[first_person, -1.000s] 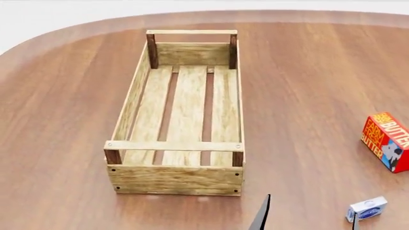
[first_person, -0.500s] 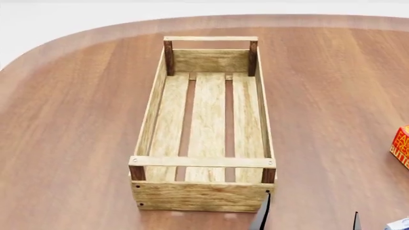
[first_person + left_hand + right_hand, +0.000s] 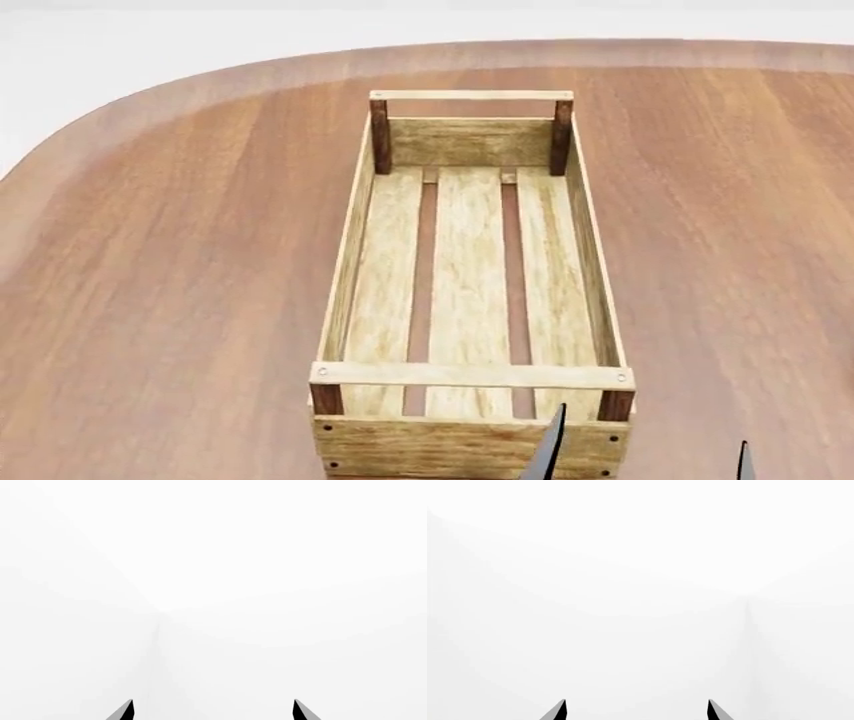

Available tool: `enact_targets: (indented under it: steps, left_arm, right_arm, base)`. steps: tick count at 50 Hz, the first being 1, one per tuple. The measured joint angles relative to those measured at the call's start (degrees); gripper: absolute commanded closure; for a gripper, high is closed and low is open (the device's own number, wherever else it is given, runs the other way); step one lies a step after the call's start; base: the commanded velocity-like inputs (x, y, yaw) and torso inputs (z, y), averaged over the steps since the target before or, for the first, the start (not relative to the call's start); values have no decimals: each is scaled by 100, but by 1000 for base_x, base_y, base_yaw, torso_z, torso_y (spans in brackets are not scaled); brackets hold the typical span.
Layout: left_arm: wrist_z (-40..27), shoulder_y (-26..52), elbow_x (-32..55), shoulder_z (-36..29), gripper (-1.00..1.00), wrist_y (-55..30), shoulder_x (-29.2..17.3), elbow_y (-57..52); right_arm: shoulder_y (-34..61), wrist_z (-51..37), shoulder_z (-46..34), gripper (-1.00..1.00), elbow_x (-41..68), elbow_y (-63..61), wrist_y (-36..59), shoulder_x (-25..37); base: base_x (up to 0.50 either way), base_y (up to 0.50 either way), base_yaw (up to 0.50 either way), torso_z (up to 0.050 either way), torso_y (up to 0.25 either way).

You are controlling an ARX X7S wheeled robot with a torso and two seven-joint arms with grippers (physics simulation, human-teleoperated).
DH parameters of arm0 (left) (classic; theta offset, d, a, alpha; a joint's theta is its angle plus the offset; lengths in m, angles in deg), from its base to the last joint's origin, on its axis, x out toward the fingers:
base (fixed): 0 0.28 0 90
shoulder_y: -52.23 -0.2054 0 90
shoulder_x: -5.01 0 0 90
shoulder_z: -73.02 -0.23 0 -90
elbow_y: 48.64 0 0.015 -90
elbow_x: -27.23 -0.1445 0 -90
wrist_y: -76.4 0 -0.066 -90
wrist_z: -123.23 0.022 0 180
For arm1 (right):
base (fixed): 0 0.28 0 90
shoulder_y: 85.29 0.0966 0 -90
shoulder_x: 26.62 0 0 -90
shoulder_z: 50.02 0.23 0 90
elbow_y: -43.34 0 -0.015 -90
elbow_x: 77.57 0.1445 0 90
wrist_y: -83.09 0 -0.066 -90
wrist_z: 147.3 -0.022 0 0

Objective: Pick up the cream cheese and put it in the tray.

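The tray (image 3: pixel 470 376), a long crate of light wooden slats with dark corner posts, stands empty in the middle of the head view. The cream cheese is out of view. At the bottom edge of the head view my right gripper (image 3: pixel 647 456) shows only two dark fingertips, set wide apart near the tray's front right corner. It is open with nothing between its fingers. In the right wrist view, my right gripper (image 3: pixel 636 708) faces only blank white. My left gripper (image 3: pixel 213 708) is likewise open and empty against blank white in the left wrist view. It does not show in the head view.
The brown wooden table (image 3: pixel 174 260) spreads round the tray, with its curved far edge at the upper left and white floor beyond.
The head view has swung left. The tray has shifted right and down in the picture, and the butter box and cream cheese have slid out past the right edge.
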Motion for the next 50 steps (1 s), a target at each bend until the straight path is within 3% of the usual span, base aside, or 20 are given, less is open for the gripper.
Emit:
enact_targets:
  steps: [50]
  left_arm:
    - [-152, -15, -35, -87, -100, -89, -98, -81]
  right_arm:
    - [39, -80, -120, -100, 138, -59, 101, 127]
  base:
    - [142, 0, 0, 0, 0]
